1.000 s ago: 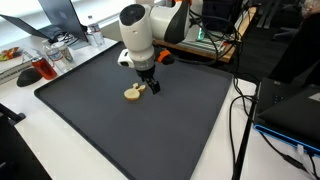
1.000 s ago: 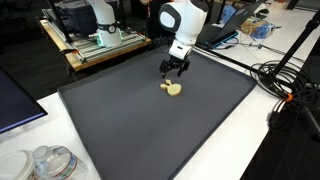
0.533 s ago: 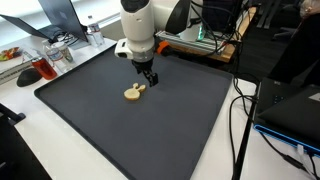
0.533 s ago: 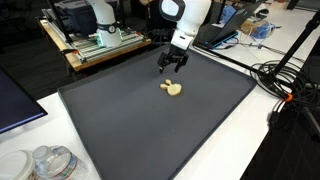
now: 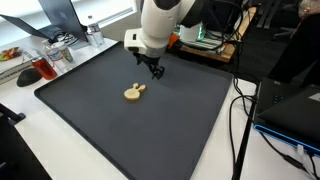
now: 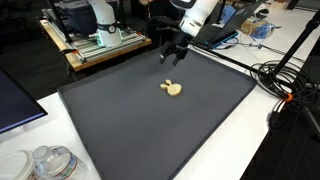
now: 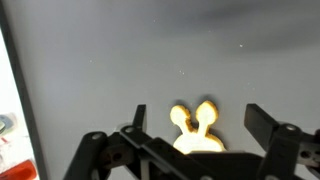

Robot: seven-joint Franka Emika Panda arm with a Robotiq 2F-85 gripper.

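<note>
Tool (image 5: 156, 71) is wide open with nothing in it, hanging above the black mat (image 5: 110, 130) on the worktop. The little tan bunny (image 5: 133, 93) lies flat near the mat's middle, a bit toward the robot-side edge, clear of the tool. In the wrist view it shows between the fingers (image 7: 135, 116).

Pale tan rabbit-shaped piece (image 5: 134, 93) on a plain dark grey mat (image 5: 180, 120), black gripper (image 5: 156, 71) above.
</note>
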